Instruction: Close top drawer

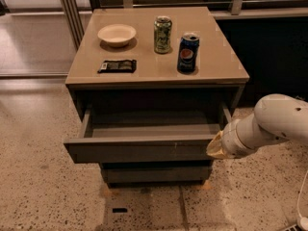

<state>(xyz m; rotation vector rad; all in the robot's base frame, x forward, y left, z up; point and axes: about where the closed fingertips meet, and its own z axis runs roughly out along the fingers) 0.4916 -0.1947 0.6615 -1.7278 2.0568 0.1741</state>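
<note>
One wide, dark grey-brown top drawer (144, 150) is standing open, pale scratches right of centre; I'm seeing the gripper (217, 147) at its right end, with the jaws shut.

I count on cabinet (216, 57) top: one bowl (116, 34), two cans, green can (163, 34) plus blue can (187, 52), one dark packet (117, 66). Under that top, two drawer fronts: top drawer (139, 152), lower front (156, 173). One gripper (214, 148), at cabinet's right front corner.
</note>
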